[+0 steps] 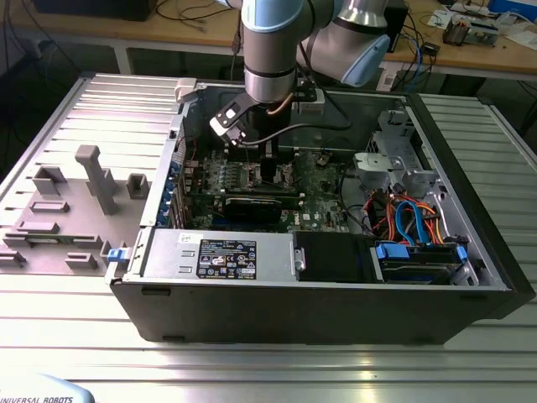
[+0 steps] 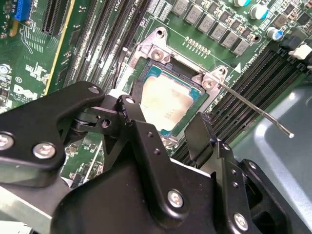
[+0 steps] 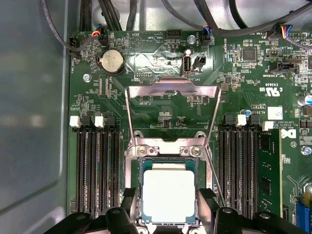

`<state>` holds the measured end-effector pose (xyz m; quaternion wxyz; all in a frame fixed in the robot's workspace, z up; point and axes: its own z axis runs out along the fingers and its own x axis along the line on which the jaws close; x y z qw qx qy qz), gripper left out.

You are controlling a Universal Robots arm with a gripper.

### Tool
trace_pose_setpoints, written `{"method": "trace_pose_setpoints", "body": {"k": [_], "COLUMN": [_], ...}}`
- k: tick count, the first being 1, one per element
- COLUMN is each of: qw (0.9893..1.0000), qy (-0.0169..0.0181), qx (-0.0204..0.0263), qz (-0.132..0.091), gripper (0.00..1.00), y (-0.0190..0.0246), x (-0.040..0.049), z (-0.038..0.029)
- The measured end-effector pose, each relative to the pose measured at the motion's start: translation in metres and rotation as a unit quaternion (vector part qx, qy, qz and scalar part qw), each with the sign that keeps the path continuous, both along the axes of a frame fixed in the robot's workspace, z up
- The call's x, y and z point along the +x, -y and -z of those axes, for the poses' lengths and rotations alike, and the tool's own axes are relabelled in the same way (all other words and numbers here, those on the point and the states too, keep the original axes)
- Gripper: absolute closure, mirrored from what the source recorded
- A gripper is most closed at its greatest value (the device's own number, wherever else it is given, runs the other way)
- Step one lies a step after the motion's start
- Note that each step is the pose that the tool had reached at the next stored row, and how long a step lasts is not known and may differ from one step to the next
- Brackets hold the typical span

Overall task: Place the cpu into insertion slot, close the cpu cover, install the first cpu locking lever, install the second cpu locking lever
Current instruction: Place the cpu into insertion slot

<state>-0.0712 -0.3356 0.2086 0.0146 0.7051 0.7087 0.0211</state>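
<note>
The cpu [image 3: 169, 192] lies flat in the insertion slot [image 3: 130, 168], its pale metal top up; it also shows in the second wrist view [image 2: 163, 97]. My gripper [image 3: 168, 207] hangs directly over it, open, with one black finger [image 3: 128, 202] on each side of the chip and a small gap to its edges. The cpu cover [image 3: 170, 87] stands swung up off the socket, hinged at the socket's edge. A thin locking lever [image 2: 253, 109] sticks out free from one socket corner. In the exterior view the gripper [image 1: 267, 168] reaches down into the open computer case.
Long black memory slots [image 3: 97, 165] run along both sides of the socket. Cables [image 3: 117, 14] hang past the board's edge. The grey case wall [image 3: 34, 122] rises beside the board. A black card [image 1: 252, 206], a power supply [image 1: 218, 256] and a drive bay [image 1: 419, 252] fill the case.
</note>
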Motion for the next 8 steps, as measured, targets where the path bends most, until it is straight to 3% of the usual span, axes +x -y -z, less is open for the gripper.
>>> {"method": "trace_pose_setpoints", "body": {"k": [8], "qw": [1.0000], "qy": [-0.0001], "qx": [0.0000], "qz": [0.000], "gripper": [0.38], "y": [0.0000], "x": [0.0000], "z": [-0.0032]}}
